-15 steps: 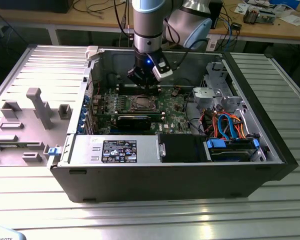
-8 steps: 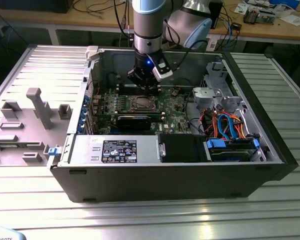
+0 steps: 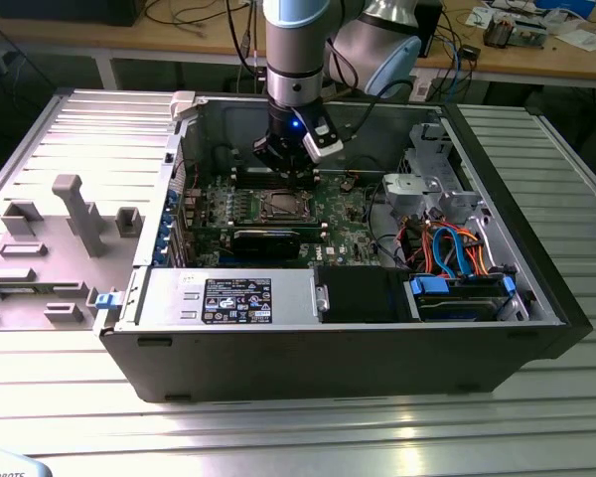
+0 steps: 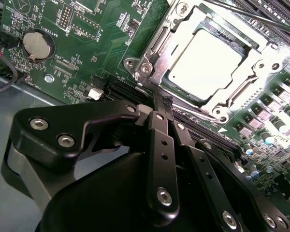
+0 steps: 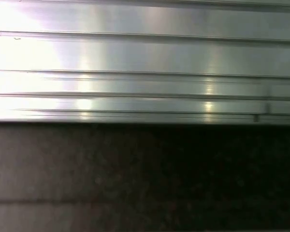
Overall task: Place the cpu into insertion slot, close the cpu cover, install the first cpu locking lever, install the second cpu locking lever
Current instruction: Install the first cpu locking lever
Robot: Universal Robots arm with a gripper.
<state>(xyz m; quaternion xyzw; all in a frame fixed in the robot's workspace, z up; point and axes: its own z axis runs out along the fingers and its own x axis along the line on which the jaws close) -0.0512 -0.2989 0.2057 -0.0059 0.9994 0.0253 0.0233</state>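
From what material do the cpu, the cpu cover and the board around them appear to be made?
The cpu has a dull, pale metal top, likely matte plated metal, with no sharp reflections. The cpu cover looks like shiny stamped steel, with bright glints along its edges. The circuit board seems to be green lacquered laminate carrying fine traces and small soldered parts.

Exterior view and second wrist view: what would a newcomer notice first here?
First, the open computer case on the ribbed metal table, with the arm reaching into it. In the second wrist view, the bright cpu sits in the insertion slot with the cpu cover closed around it. The black end effector is shut, its tips beside the cover's edge.
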